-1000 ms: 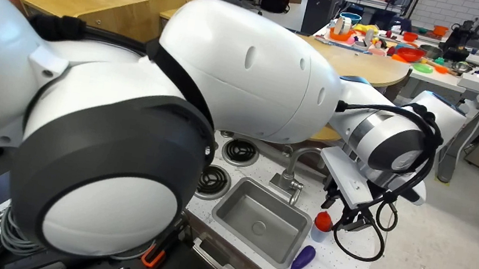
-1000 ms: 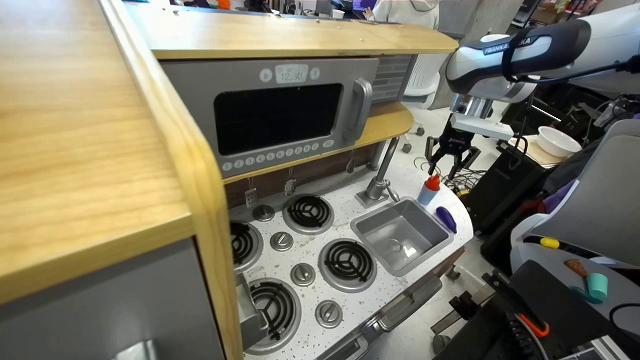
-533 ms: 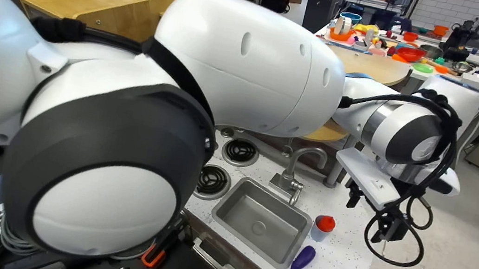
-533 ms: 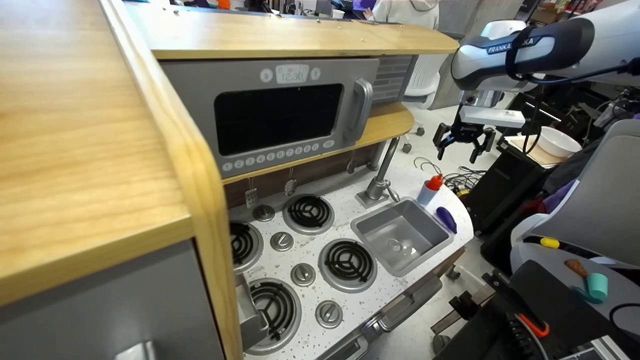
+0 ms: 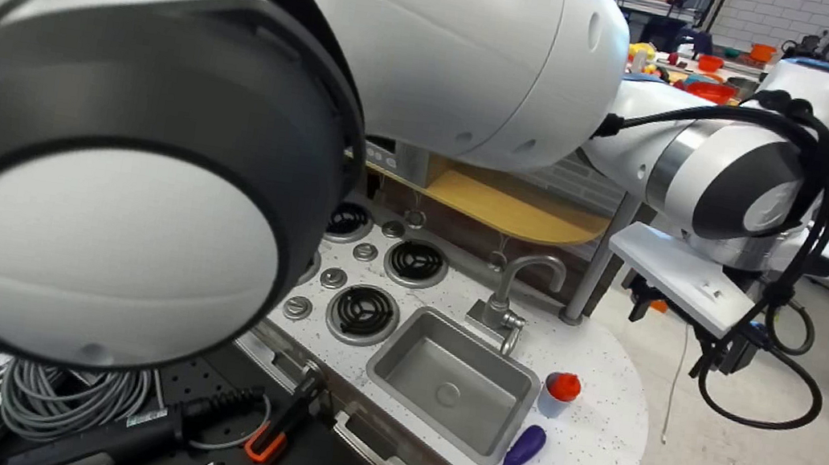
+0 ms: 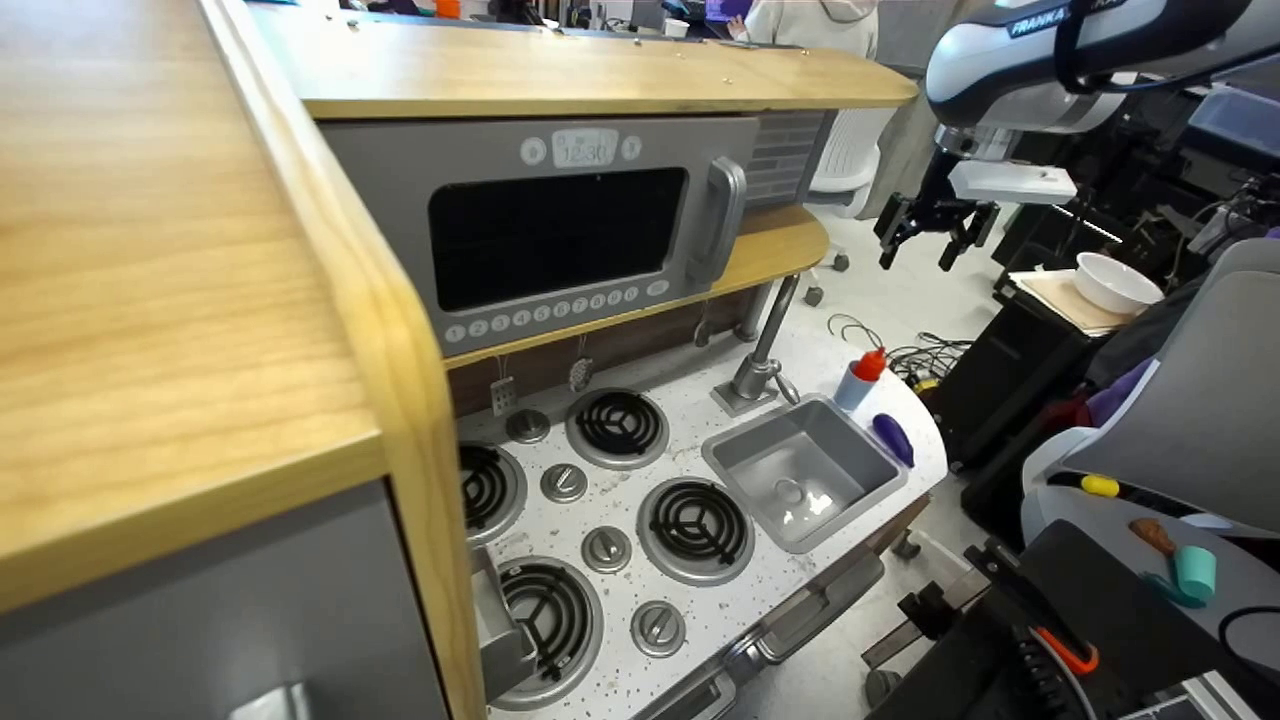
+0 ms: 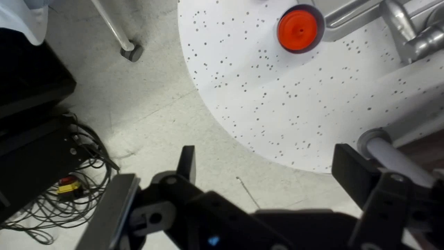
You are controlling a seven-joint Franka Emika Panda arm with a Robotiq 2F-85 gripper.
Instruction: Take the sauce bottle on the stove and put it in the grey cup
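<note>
The red sauce bottle (image 5: 565, 387) stands inside the grey cup (image 5: 552, 404), its top above the rim and leaning slightly, in both exterior views. From above, the wrist view has the bottle (image 7: 297, 30) as a red disc within the cup's rim (image 7: 321, 29); its lower part is hidden by the cup. No bottle shows on the stove (image 6: 620, 490). My gripper (image 6: 917, 263) hangs well above and to one side of the cup, apart from it. Its jaws stand wide with nothing between them; in the wrist view the gripper (image 7: 263, 149) spans only floor and counter edge.
A purple eggplant toy (image 5: 524, 448) lies beside the cup. The sink (image 6: 805, 470) is on the cup's other side, with the faucet (image 5: 536, 264) behind. A grey post (image 5: 605, 251) holds up a wooden shelf (image 5: 515, 206). The counter's rounded edge ends near the cup.
My gripper has opened wider and risen up and away from the cup, where its fingers were close above the bottle. The bottle has tipped slightly within the cup.
</note>
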